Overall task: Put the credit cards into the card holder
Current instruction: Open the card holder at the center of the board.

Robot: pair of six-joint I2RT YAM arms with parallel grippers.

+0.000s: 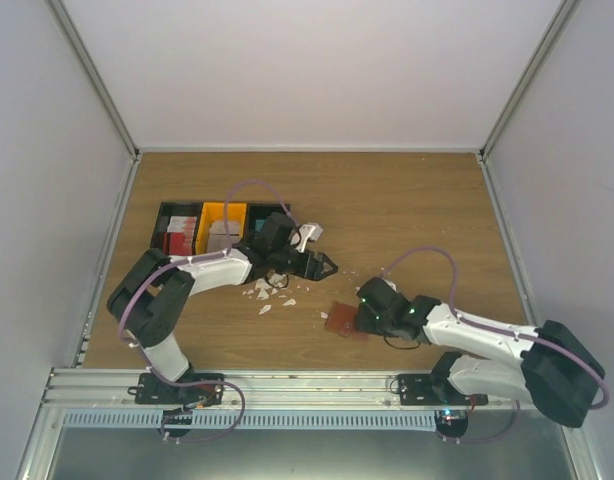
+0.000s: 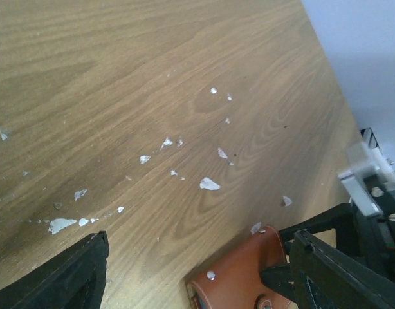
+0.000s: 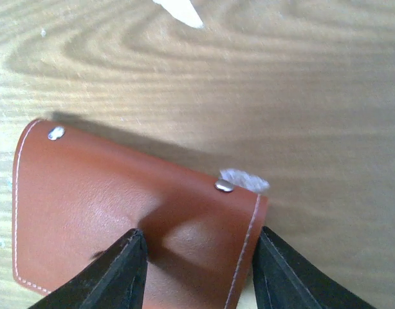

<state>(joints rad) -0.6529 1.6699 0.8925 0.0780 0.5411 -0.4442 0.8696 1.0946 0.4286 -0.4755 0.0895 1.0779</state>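
The reddish-brown leather card holder [image 1: 339, 322] lies on the table near the front middle. My right gripper [image 1: 359, 312] is down on it, jaws apart. In the right wrist view one finger [image 3: 114, 270] rests over the card holder [image 3: 88, 206] and the other stands just outside its stitched edge. My left gripper [image 1: 325, 266] hovers further back with its jaws wide apart and nothing between them. The left wrist view shows the card holder [image 2: 239, 280] beyond its fingers [image 2: 69, 277]. Red and whitish credit cards [image 1: 180, 238] appear to sit in the black bin.
A black bin [image 1: 167, 215] and an orange bin [image 1: 225, 212] stand at the back left. Small white scraps [image 1: 263, 292] litter the wood between the arms, also seen as white scraps [image 2: 209, 184] in the left wrist view. Grey walls enclose the table.
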